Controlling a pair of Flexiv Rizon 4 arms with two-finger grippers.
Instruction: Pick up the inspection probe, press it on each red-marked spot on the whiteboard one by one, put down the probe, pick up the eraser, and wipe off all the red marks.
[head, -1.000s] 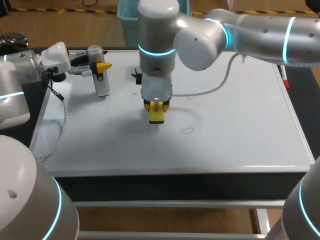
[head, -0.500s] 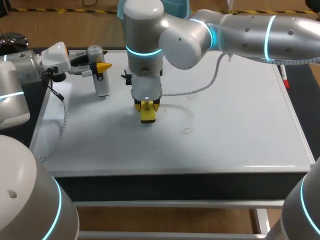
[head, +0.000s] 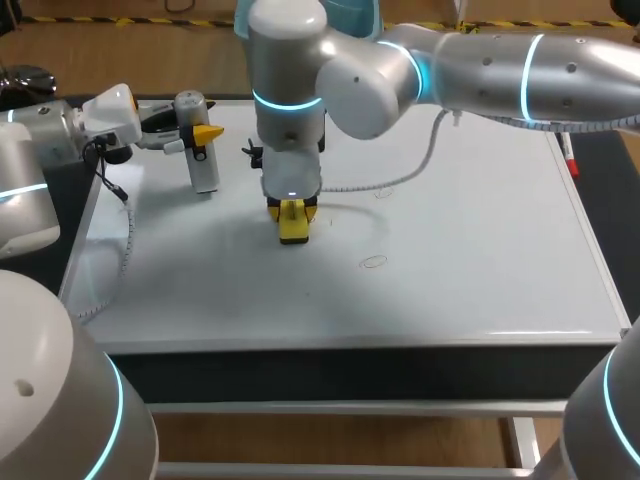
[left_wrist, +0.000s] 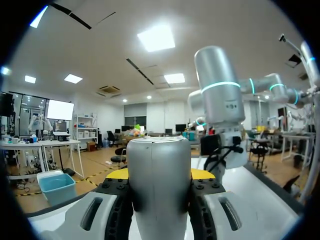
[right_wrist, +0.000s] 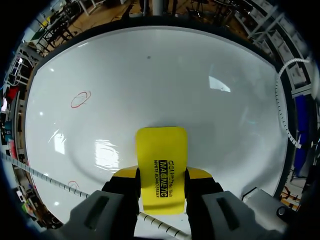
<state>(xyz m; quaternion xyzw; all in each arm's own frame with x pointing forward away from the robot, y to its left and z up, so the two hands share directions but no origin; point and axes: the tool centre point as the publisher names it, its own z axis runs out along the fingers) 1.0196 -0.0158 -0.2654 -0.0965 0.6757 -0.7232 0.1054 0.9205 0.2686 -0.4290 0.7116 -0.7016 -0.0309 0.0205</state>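
Eraser (right_wrist: 161, 155) over the board, red marks (right_wrist: 80, 99) not yet wiped

Right gripper (right_wrist: 161, 175) clamps the yellow eraser face down over the whiteboard (head: 480, 280), probably ready to sweep toward the marks. Left gripper (left_wrist: 160, 174) grips the inspection probe (left_wrist: 160, 165) upright at the board's left side, out of the way. Whether the eraser touches the board, I cannot tell.

Robotics lab: left arm (head: 40, 140), right arm (head: 500, 70) over whiteboard (head: 460, 240) bench.
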